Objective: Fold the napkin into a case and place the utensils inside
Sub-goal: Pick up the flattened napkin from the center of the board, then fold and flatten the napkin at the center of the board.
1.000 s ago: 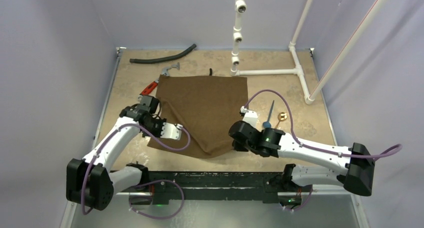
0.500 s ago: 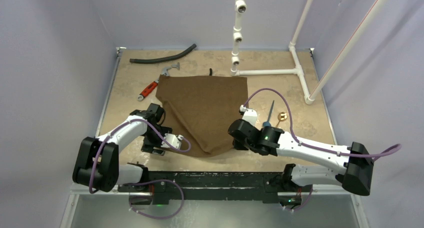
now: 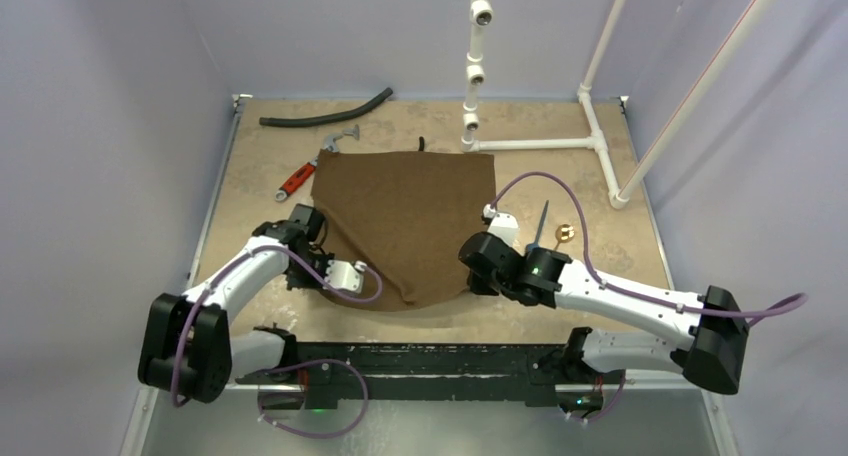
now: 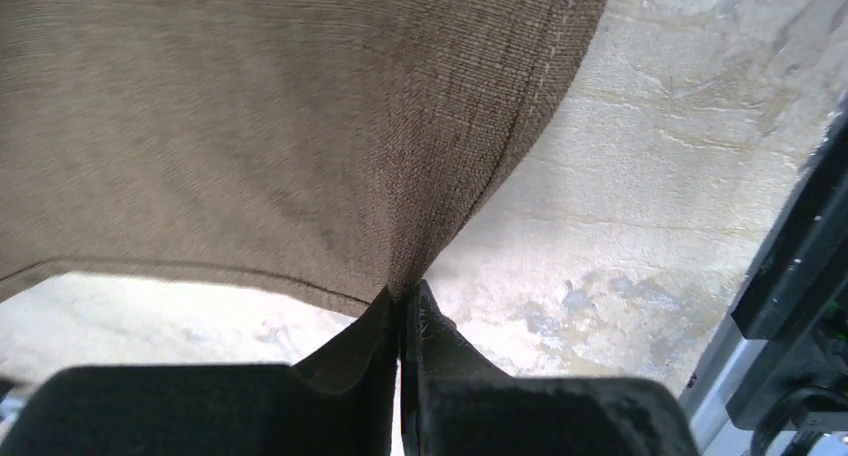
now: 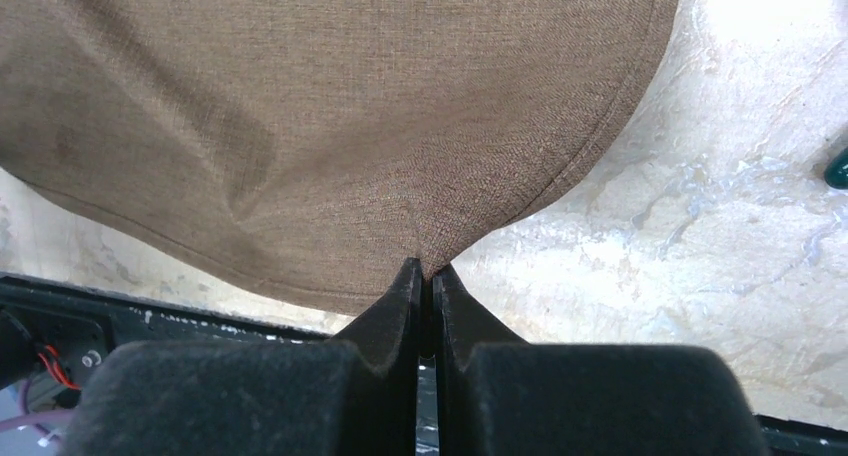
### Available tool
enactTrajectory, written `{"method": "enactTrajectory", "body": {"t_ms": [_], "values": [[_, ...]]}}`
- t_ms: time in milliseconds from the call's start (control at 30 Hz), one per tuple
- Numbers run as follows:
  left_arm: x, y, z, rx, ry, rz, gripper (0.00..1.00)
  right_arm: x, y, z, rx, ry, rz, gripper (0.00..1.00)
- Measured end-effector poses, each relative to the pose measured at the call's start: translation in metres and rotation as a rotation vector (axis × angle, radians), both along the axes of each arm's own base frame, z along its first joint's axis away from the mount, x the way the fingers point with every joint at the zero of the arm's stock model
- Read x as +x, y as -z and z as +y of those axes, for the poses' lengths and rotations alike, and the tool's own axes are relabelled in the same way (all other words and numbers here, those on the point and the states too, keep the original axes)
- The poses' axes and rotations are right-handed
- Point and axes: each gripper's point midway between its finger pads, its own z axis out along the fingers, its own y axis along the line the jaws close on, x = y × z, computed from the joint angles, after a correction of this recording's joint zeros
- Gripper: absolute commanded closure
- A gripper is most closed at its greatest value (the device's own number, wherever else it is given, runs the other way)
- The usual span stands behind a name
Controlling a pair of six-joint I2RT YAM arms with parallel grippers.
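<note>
**Q:** Since a second before, what had changed?

**A:** On the left, the arm had drawn its elbow in toward its base and the left claw (image 4: 403,314) had gone from the napkin's (image 3: 405,216) left edge to its near-left corner. It had let go on the way and then closed again. The right claw (image 5: 425,276) had crept slightly away from the bases.

**Q:** How were the claws set?

**A:** Both were pressed together on the napkin. The left wrist view showed the fingertips pinching a tuck of cloth at the hemmed corner. The right wrist view showed the same at the near-right corner, with the weave puckered toward the pinch.

**Q:** Where did the napkin lie?

**A:** Spread over the middle of the table (image 3: 625,246), its far edge flat, its near corners drawn inward.

**Q:** And the utensils (image 3: 542,218)?

**A:** On bare table just right of the napkin, beside the right arm's wrist, partly hidden by it. A red-handled wrench (image 3: 294,180) lay off the far-left corner, and a black hose (image 3: 325,113) lay farther back.
</note>
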Motion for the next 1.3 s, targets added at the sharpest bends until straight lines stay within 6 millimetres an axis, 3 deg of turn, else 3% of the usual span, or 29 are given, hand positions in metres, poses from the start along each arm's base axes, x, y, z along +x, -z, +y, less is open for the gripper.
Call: {"method": "enactTrajectory", "body": {"t_ms": [200,300,533,667,833,1033,1167,1300], "values": [[0.015,-0.052,-0.013,-0.075,-0.029,-0.085,1.0,-0.007,-0.012,-0.01,0.022,-0.002,-0.001,0.97],[0.01,-0.07,-0.013,-0.086,-0.028,-0.087,1.0,-0.014,-0.021,-0.017,0.048,-0.01,0.001,0.98],[-0.026,-0.092,-0.003,-0.055,-0.039,0.008,1.0,-0.031,-0.023,-0.028,0.036,-0.065,0.043,1.0],[-0.034,-0.105,0.002,-0.05,-0.059,-0.018,1.0,-0.043,-0.02,-0.034,0.018,-0.096,0.093,1.0],[-0.042,-0.114,0.006,-0.042,-0.076,-0.042,1.0,-0.054,-0.036,-0.031,0.063,-0.135,0.119,1.0],[-0.023,-0.147,0.003,-0.064,-0.079,-0.145,1.0,-0.052,-0.06,-0.029,0.067,-0.15,0.096,1.0],[-0.006,-0.174,-0.004,-0.111,-0.091,-0.246,1.0,-0.037,-0.076,-0.022,0.054,-0.133,0.048,1.0],[0.024,-0.178,-0.01,-0.151,-0.15,-0.362,1.0,-0.01,-0.08,-0.013,-0.02,-0.1,-0.02,1.0]]}}
